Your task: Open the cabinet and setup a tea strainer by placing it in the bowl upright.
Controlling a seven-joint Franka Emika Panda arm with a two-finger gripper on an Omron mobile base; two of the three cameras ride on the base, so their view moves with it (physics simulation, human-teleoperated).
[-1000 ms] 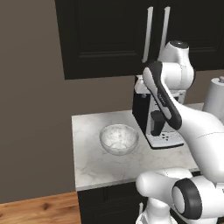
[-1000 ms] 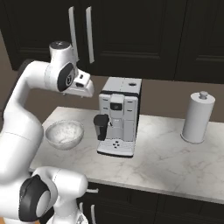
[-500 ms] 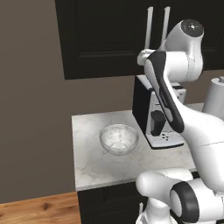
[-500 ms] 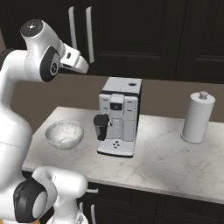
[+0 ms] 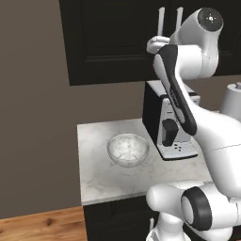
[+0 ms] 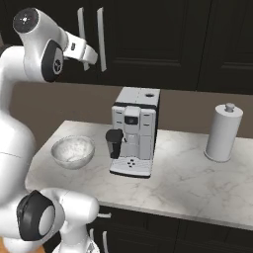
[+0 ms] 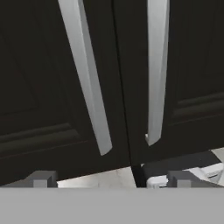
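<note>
Two slim silver handles (image 7: 120, 74) hang side by side right in front of my hand, one on each cabinet (image 5: 108, 42) door, with the dark seam between the doors running down between them. Both doors are shut. My gripper (image 7: 109, 178) is spread wide, one fingertip (image 7: 41, 179) low at the left and the other low at the right, holding nothing and touching neither handle. Below the door edges, in the hand view, a strip of pale counter and the top of the coffee machine (image 6: 134, 131) show.

From the base views my arm is raised high, the hand (image 6: 81, 49) up at the level of the handles' lower ends and close to them. I cannot tell from these views whether it is just short of the doors or touching.

On the marble counter (image 5: 103, 174) below, the bowl (image 5: 128, 149) sits upright to the left of the coffee machine, near it but not touching, and it looks whitish and mottled inside. A paper towel roll (image 6: 223, 132) stands upright on the counter well to the right of the machine. Dark drawer fronts run under the counter edge, and a bit of wooden floor (image 5: 42, 226) shows at the lower left of the left base view.

The strainer I cannot see, with the doors closed.
</note>
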